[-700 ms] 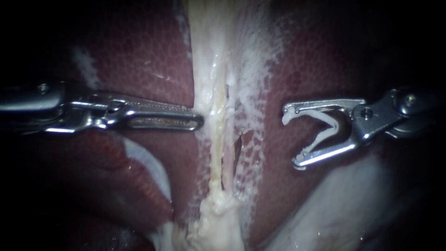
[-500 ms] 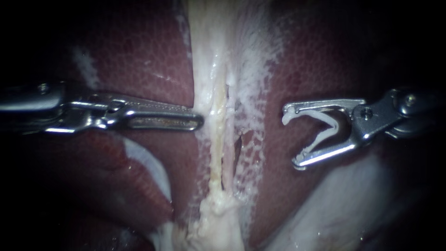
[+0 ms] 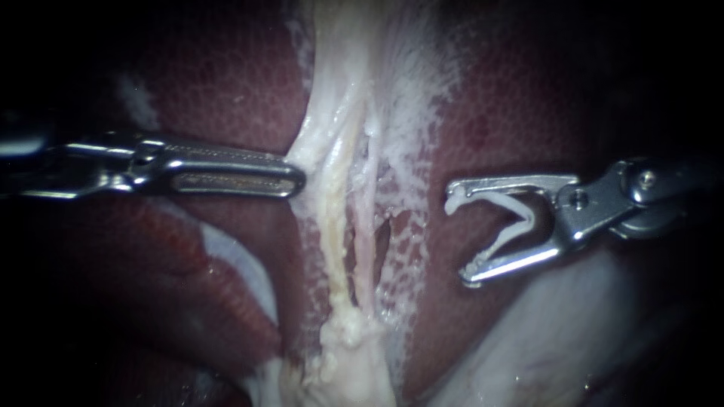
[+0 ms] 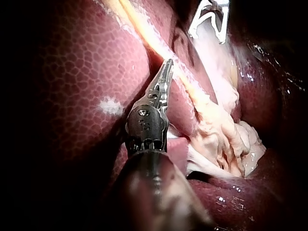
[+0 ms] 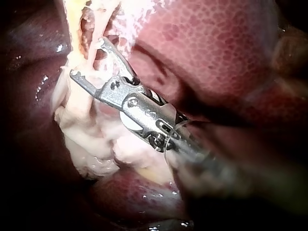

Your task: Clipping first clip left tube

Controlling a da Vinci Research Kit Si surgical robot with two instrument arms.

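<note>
Two thin tubes run down the middle between liver lobes: the yellowish left tube (image 3: 332,226) and the pinker right tube (image 3: 366,226). My left instrument (image 3: 298,177) comes in flat from the left. Its jaws are shut on the pale tissue (image 3: 302,151) at the left tube's edge, which tents toward it. In the left wrist view its tip (image 4: 167,67) bites beside the same tube (image 4: 187,89). My right instrument (image 3: 458,237) stands right of the tubes, apart from them. Its jaws are spread wide and hold an open white clip (image 3: 513,218). The right wrist view shows these jaws (image 5: 87,57) near the tubes.
Dark red liver (image 3: 226,98) lies on both sides of the tubes. A pale, lumpy mass (image 3: 347,362) sits where the tubes end below. White webby tissue (image 3: 411,113) covers the liver right of the tubes, and a pale smooth surface (image 3: 566,324) lies under my right instrument.
My left instrument has drawn back to the left and slightly up, pulling the pale tissue along and spreading the tubes. My right instrument has moved a little left and down toward them.
</note>
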